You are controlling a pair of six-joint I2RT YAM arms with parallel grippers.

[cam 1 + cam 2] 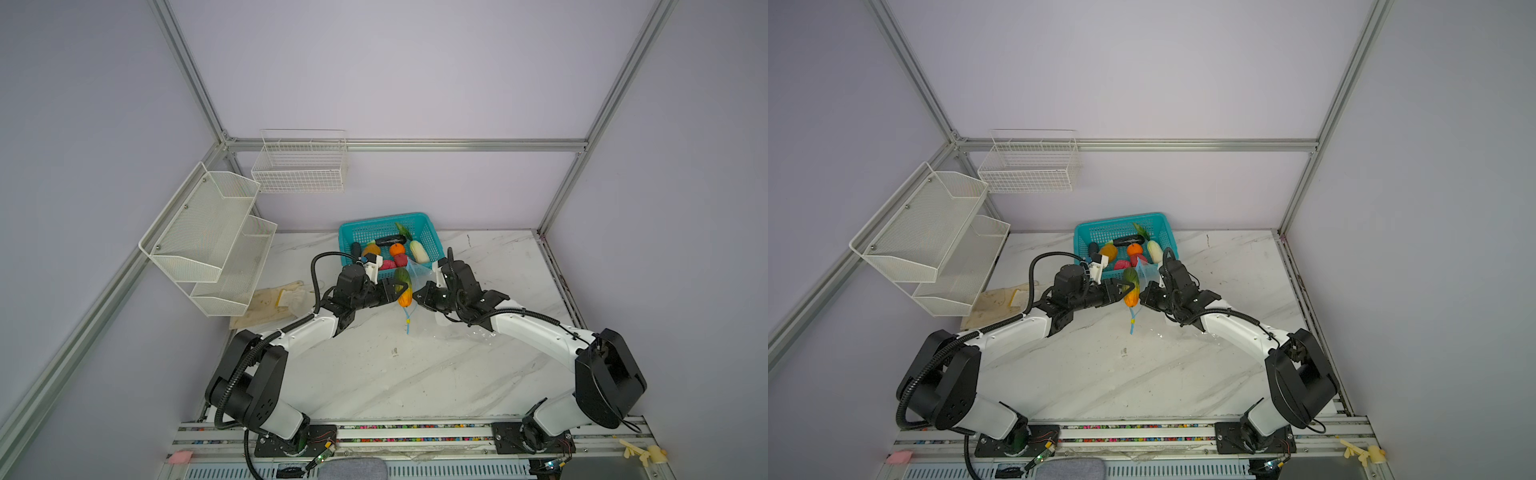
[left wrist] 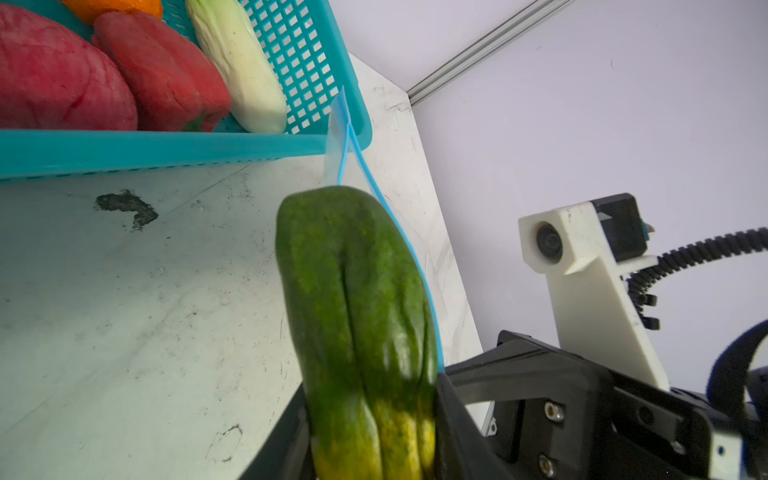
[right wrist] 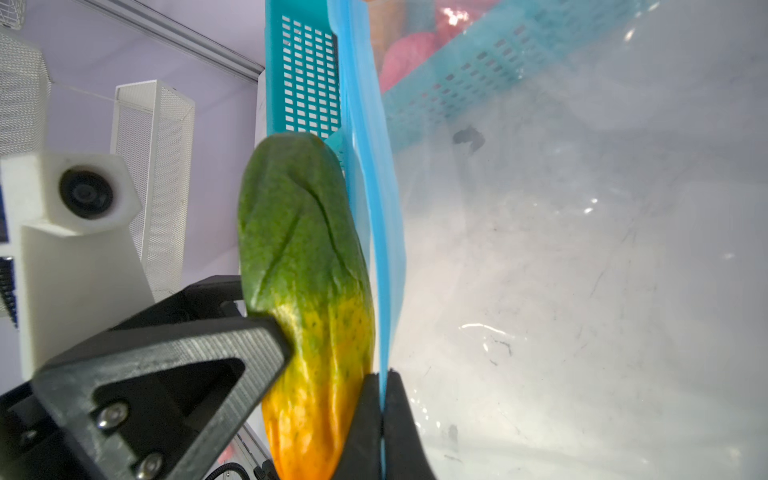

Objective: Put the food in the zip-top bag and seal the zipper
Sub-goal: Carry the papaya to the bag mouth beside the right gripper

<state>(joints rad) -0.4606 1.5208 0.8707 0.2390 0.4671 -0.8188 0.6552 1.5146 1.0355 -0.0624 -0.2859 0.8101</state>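
Left gripper (image 1: 400, 291) is clamping the green-yellow papaya (image 3: 303, 232) near its yellow end, jaws partly spread around it. Right gripper (image 3: 380, 415) is pinching the zipper (image 3: 376, 187), jaws pressed together on the blue strip. The papaya is resting right against that strip, beside the clear zip-top bag (image 3: 582, 291), just off the near edge of the teal basket (image 1: 347, 232), toward the far edge of the worktop (image 1: 415, 374).
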